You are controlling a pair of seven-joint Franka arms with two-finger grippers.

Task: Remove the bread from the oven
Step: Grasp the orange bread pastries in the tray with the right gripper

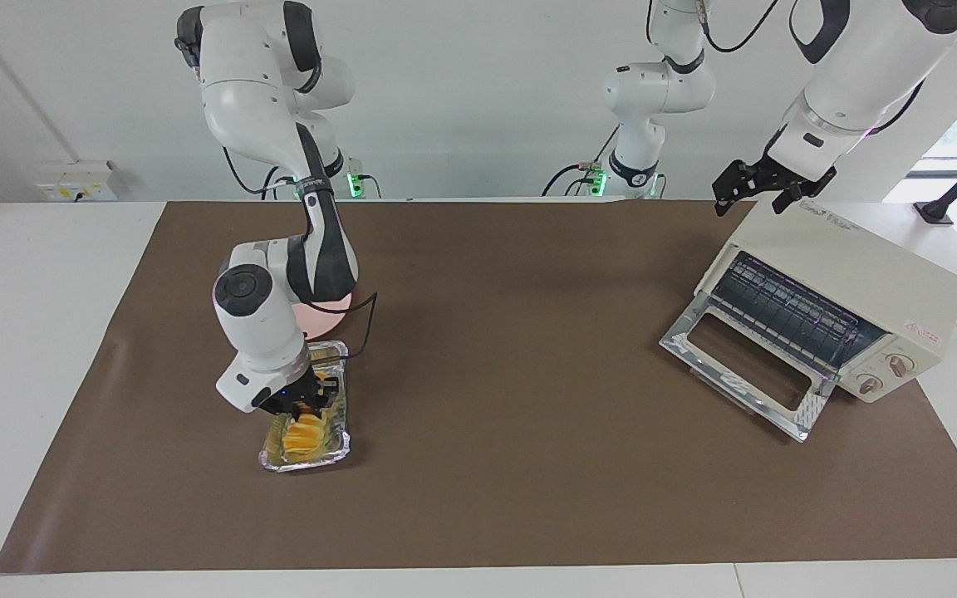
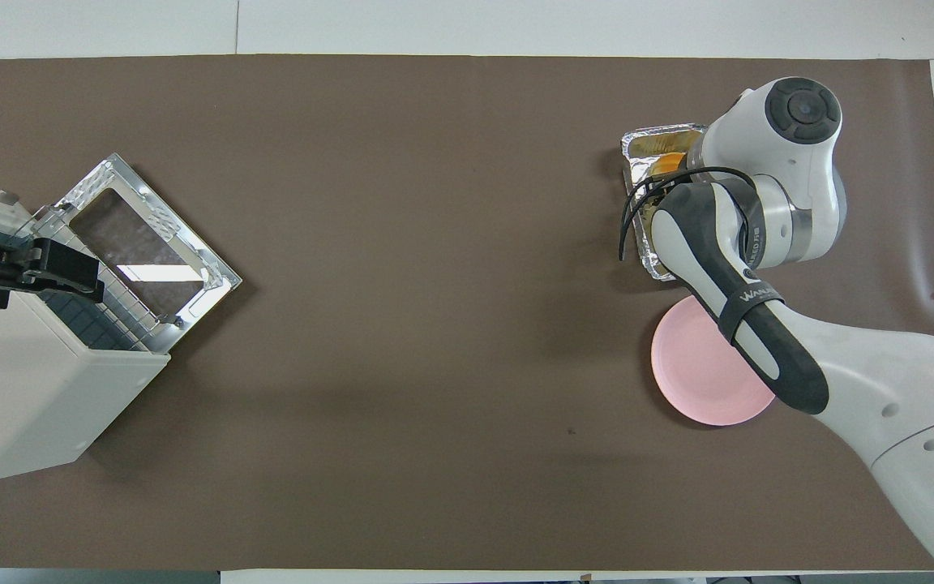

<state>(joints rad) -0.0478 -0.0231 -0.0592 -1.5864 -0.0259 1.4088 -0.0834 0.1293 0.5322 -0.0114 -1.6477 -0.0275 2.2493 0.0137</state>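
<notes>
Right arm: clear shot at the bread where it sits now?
Probably yes. The right claw is already down on the bread in the open foil tray, nothing covering it.

Both arms are glossy white with rounded black joint sections; the right arm (image 2: 747, 243) carries a black strap lettered in white (a thin black cable loops at its nine o'clock); black grippers; green lights at the bases.

Bread (image 1: 306, 432) is lying in a foil tray (image 1: 337, 453) directly beneath the right gripper (image 1: 310, 404); a plate (image 2: 698, 381) is sitting just beside the tray, nearer the robots; the oven (image 1: 861, 274), door down, is sitting under the left gripper (image 1: 765, 193)
</notes>
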